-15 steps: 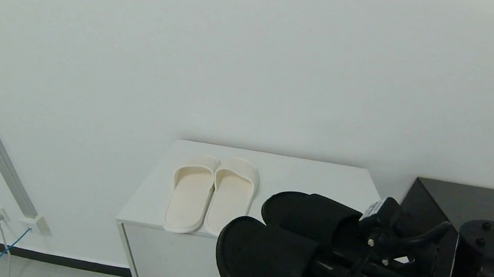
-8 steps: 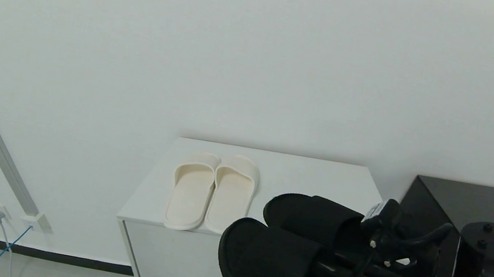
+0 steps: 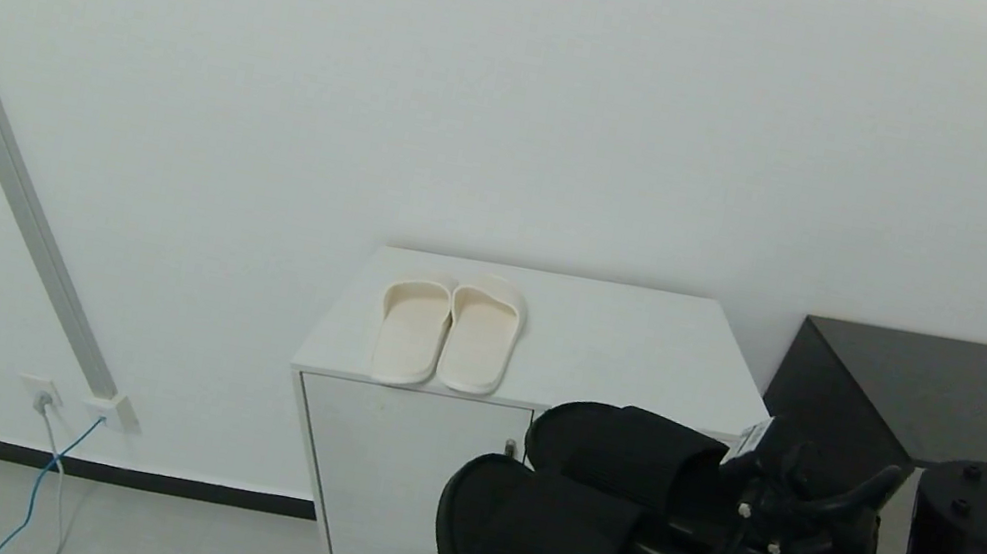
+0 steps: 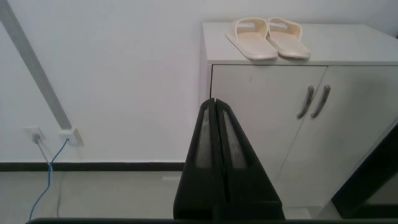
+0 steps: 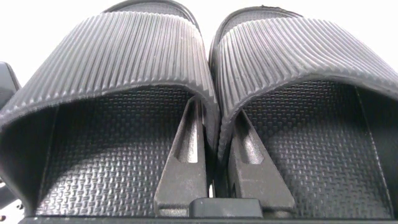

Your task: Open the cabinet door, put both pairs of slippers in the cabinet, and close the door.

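Note:
A white cabinet (image 3: 634, 343) stands against the wall with both doors (image 4: 261, 106) closed and two handles (image 4: 313, 101) at the middle. A cream pair of slippers (image 3: 449, 330) lies on its top near the left front edge, toes to the wall. My right gripper (image 5: 214, 115) is shut on the black pair of slippers (image 3: 562, 523), one finger inside each, pinching their inner walls together. It holds them in the air in front of the cabinet's right half. My left gripper (image 4: 215, 106) is shut and holds nothing, low down facing the left door.
A black table (image 3: 960, 395) adjoins the cabinet on the right. Left of the cabinet, wall sockets (image 3: 71, 401) with hanging cables sit above a dark skirting, and a grey duct (image 3: 2, 129) runs slantwise up the wall. Bare floor lies before the cabinet.
The whole head view has shifted: the cabinet now looks smaller and farther, with more of its front and floor showing. The black slippers stay in my right gripper.

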Available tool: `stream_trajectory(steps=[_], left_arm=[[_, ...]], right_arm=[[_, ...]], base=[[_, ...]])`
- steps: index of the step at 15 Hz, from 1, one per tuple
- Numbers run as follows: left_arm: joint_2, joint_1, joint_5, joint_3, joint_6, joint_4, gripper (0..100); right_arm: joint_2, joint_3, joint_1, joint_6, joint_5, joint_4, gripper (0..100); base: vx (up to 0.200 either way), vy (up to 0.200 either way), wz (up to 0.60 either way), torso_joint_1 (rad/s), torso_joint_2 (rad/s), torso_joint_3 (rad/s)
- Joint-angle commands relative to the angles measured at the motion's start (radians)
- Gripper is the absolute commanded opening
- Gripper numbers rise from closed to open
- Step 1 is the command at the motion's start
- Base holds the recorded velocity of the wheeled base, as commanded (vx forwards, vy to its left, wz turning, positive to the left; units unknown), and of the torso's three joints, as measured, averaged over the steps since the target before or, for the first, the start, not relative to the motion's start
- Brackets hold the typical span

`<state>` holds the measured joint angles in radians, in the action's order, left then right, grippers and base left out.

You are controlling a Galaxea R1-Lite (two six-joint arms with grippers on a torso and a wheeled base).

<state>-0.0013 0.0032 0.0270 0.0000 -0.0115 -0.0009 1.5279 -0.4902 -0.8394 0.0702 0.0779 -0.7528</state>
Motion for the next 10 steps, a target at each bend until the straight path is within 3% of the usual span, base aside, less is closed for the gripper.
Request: stream_trajectory(steps=[1, 10], left_arm=[[0.001, 0.0, 0.001, 0.0, -0.001, -0.001, 0], [0.001, 0.0, 0.001, 0.0, 0.004, 0.001, 0]], right_arm=[[-0.002, 0.004, -0.001, 0.0, 0.0, 0.001, 0], [0.003, 0.018, -0.001, 0.006, -0.001, 0.0, 0]], base=[[0.0, 0.0, 0.0, 0.0, 0.0, 0.0], [0.0, 0.0, 0.0, 0.0, 0.0, 0.0]])
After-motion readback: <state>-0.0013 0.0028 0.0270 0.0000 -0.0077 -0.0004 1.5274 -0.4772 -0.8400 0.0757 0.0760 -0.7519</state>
